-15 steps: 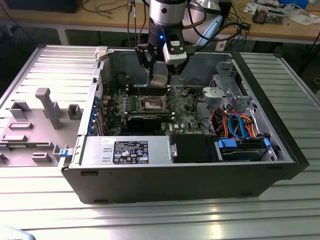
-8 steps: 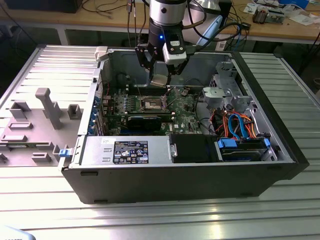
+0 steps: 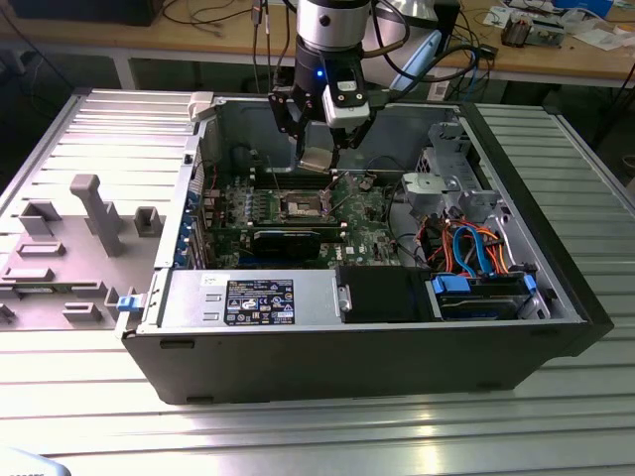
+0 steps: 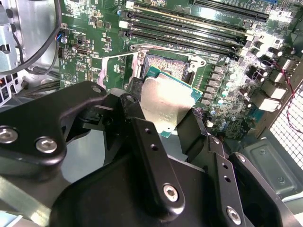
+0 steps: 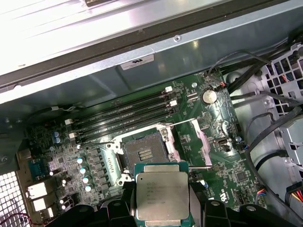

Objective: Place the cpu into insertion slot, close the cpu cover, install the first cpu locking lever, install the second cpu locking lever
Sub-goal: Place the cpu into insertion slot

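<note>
My gripper (image 3: 316,157) hangs inside the open computer case, shut on the cpu (image 3: 316,161) by two opposite edges. The cpu (image 5: 162,195) is a flat square chip with a silver-grey top, held level a little above the motherboard. The insertion slot (image 5: 144,153) lies just beyond it, uncovered, its tan contact field showing. In the second wrist view the cpu (image 4: 165,100) partly overlaps the insertion slot (image 4: 168,68), with black fingers (image 4: 133,97) on either side. The cpu cover (image 5: 201,142) stands flipped open beside the socket, thin wire levers along its edges.
Long memory slots (image 5: 123,116) run beside the socket. A drive cage (image 3: 446,174) and blue and orange cables (image 3: 471,248) fill the case toward the exterior view's right. A black label plate (image 3: 260,301) sits on the front bar. A grey fixture tray (image 3: 69,238) lies outside the case.
</note>
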Robot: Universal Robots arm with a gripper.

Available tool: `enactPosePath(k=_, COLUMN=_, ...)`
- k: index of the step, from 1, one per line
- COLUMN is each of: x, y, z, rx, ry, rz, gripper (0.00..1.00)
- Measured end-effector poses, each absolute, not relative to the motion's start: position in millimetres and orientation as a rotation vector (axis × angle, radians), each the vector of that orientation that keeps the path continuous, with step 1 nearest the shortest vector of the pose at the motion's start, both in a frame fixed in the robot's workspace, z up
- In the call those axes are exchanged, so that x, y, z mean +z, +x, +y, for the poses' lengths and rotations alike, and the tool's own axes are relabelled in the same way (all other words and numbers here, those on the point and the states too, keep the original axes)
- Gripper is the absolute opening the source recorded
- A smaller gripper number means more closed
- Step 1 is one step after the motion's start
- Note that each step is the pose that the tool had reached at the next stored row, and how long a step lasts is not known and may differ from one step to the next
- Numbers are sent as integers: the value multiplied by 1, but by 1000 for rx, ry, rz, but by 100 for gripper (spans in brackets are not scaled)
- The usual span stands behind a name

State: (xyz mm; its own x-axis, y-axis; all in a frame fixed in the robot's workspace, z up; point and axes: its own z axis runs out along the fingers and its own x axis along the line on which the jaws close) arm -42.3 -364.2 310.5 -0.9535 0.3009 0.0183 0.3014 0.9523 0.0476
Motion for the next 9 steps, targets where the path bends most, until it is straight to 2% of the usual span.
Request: enactPosePath(k=9, x=310, y=-42, z=-364, rx=-78, ry=-484, rz=-3092, gripper=55)
